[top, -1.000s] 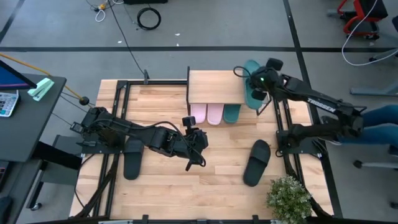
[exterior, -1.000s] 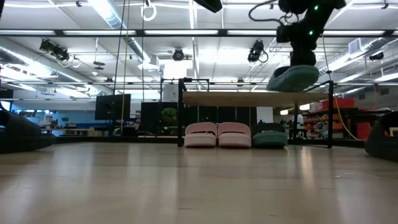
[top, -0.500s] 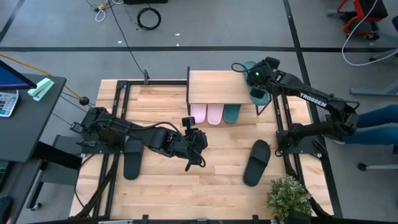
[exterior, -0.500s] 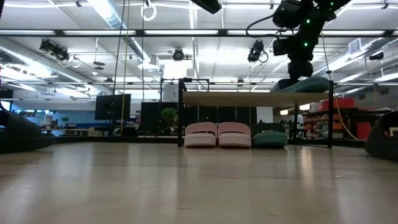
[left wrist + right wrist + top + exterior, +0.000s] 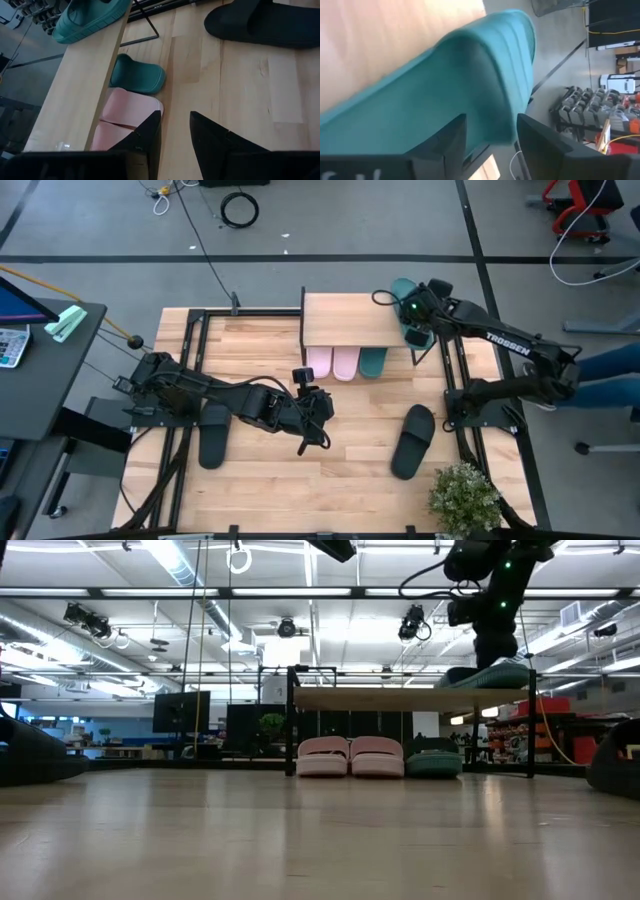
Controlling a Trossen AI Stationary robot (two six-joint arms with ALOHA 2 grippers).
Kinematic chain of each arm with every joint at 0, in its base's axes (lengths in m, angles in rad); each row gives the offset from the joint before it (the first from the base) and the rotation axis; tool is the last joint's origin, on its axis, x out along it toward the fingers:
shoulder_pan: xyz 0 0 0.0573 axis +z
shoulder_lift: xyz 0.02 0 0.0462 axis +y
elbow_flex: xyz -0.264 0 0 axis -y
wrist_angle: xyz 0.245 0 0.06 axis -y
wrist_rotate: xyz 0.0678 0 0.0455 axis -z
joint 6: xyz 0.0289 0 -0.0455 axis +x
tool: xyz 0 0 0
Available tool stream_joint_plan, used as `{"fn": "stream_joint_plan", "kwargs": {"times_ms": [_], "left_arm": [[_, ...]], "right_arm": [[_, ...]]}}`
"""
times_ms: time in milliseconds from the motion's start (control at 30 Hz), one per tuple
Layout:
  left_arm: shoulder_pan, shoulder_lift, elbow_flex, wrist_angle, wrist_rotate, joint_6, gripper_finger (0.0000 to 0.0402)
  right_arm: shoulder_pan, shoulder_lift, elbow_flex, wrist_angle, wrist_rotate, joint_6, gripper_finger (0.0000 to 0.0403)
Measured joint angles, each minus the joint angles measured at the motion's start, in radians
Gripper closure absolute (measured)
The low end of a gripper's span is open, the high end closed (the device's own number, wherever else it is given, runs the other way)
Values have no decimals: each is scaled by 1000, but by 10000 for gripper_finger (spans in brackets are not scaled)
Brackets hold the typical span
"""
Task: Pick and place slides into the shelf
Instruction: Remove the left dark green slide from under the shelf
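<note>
The shelf stands at the table's far edge. Under it sit two pink slides and one teal slide, soles on the table. Another teal slide lies flat on the right end of the shelf's plank top. My right gripper hangs over this slide, open, with one finger on each side of its strap. My left gripper hovers open and empty above mid-table, pointing toward the table's right side. Two black slides lie on the table, one on the right and one on the left. My right gripper comes slanting down from the table's right, its fingers on either side of the teal slide's strap. One finger stands close against the strap. I cannot tell whether it touches. The slide lies with its sole on the shelf's plank.
A potted plant stands at the near right corner, close to the right black slide. Black metal frames run along the table's left and right sides. The ends of the pink slides stick out between the left gripper and the shelf.
My right gripper has gone down and tipped further downward with the teal slide. The slide was held tilted above the shelf's right end and now lies flat on the plank top.
</note>
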State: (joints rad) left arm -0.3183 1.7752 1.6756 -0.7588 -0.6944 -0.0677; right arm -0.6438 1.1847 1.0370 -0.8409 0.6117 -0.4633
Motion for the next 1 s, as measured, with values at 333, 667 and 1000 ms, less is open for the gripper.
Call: {"fn": "stream_joint_plan", "kwargs": {"times_ms": [333, 667, 1000], "left_arm": [[2, 0, 0, -1, 0, -15, 294], [35, 0, 0, -3, 1, 52, 294], [104, 66, 2, 61, 301, 161, 297]], "right_arm": [[135, -77, 0, -111, -1, 186, 227], [433, -224, 0, -261, -232, 672, 245], [776, -242, -1, -164, -426, 1152, 246]]}}
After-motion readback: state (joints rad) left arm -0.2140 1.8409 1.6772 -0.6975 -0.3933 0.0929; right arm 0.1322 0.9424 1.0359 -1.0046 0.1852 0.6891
